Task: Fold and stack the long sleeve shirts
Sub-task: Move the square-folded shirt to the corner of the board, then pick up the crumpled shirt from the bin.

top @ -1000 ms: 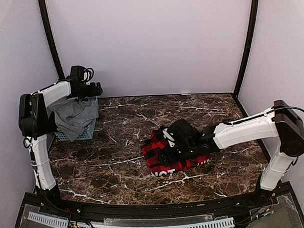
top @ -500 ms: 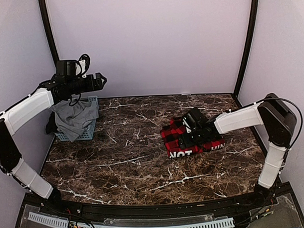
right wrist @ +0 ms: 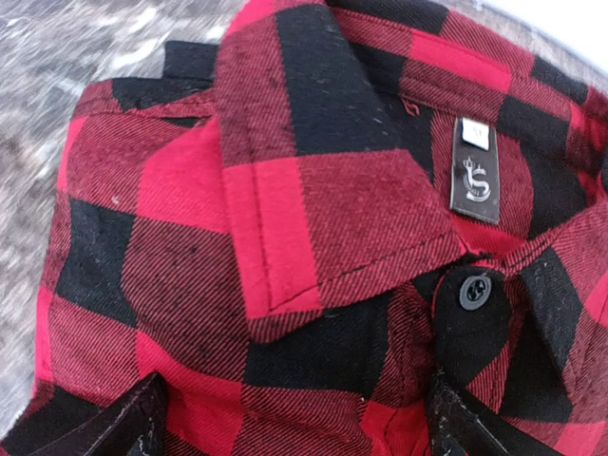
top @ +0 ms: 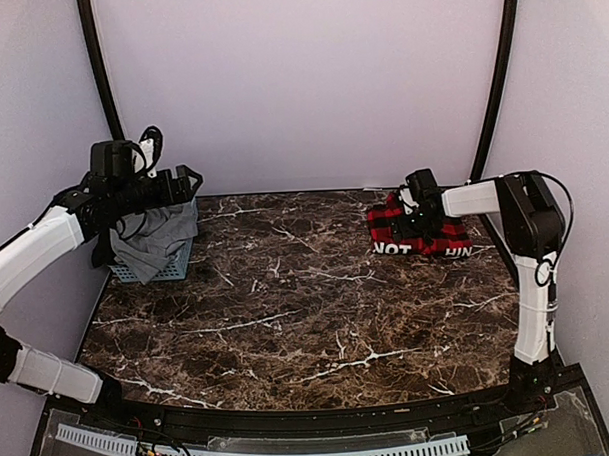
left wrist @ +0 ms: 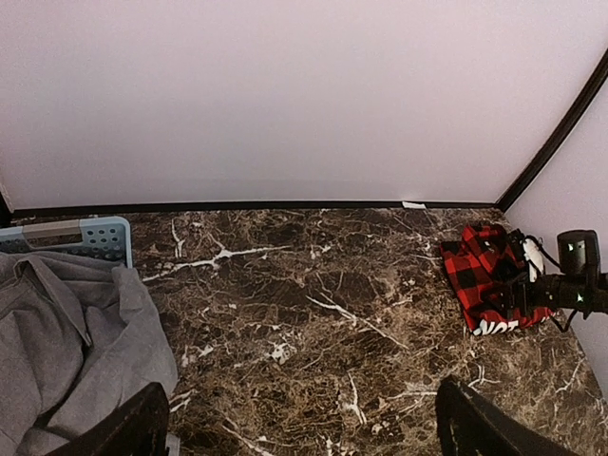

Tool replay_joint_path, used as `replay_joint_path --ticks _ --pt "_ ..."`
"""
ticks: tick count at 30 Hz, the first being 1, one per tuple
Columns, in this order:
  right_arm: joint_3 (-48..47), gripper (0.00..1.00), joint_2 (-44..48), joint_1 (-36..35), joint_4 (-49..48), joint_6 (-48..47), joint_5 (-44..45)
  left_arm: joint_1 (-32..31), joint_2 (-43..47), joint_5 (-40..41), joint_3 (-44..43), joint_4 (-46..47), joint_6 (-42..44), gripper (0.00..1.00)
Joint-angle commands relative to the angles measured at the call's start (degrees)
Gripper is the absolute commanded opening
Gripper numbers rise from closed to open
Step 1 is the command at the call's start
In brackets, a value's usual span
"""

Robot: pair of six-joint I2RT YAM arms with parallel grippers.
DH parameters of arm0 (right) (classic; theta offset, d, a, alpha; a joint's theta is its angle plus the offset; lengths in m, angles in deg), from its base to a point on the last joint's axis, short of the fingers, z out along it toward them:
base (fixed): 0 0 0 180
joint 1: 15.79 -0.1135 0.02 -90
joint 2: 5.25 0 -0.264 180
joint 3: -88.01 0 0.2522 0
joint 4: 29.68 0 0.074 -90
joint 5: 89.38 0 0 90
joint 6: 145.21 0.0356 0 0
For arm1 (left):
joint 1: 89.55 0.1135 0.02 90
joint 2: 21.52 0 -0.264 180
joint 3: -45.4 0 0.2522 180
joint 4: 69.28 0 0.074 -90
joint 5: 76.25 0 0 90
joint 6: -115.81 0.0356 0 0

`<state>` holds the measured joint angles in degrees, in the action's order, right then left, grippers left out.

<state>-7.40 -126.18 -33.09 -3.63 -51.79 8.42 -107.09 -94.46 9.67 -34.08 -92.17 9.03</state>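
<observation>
Two shirts, well apart: plaid shirt (top: 418, 236) folded at the far right of the table (top: 287, 309), right gripper (right wrist: 299, 423) spread wide over its collar (right wrist: 323, 199), holding nothing; grey shirt (left wrist: 66, 351) heaped in the basket (left wrist: 95, 231) near the left gripper (left wrist: 309, 432), likewise wide, empty; a deep grab could snag the basket.

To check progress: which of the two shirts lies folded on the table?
The red-and-black plaid shirt, folded flat near the far right corner. The grey shirt hangs crumpled over the blue basket instead.
</observation>
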Motion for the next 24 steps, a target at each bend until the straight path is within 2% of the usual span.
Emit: replay_joint_path --ticks 1,7,12,16,19,22,24 --pt "-5.36 0.91 -3.28 2.03 3.67 -9.03 1.3 -0.26 3.02 -0.25 3.07 -2.96 -0.58 0.96" --pt "-9.64 0.92 -4.21 6.78 8.39 -10.54 2.93 -0.3 3.8 4.31 3.41 -6.5 -0.3 0.97" --pt "-4.33 0.94 2.6 7.34 2.81 -7.07 -6.69 0.06 0.36 11.69 1.37 -10.42 -0.43 0.97" --pt "3.0 0.95 11.73 4.77 -2.7 -3.46 -13.3 3.12 -2.52 13.84 0.04 -14.37 -0.48 0.97" --pt "6.67 0.95 17.24 1.49 -3.26 -1.14 -14.05 6.0 -3.3 16.02 0.11 -16.96 0.75 0.97" --pt "9.11 0.95 20.49 -1.95 -3.43 -0.4 -13.65 8.28 -3.93 23.68 -0.31 -21.74 1.1 0.98" --pt "10.21 0.95 21.7 -3.91 -3.42 -0.17 -13.72 9.77 -3.04 25.14 0.62 -22.3 1.01 0.99"
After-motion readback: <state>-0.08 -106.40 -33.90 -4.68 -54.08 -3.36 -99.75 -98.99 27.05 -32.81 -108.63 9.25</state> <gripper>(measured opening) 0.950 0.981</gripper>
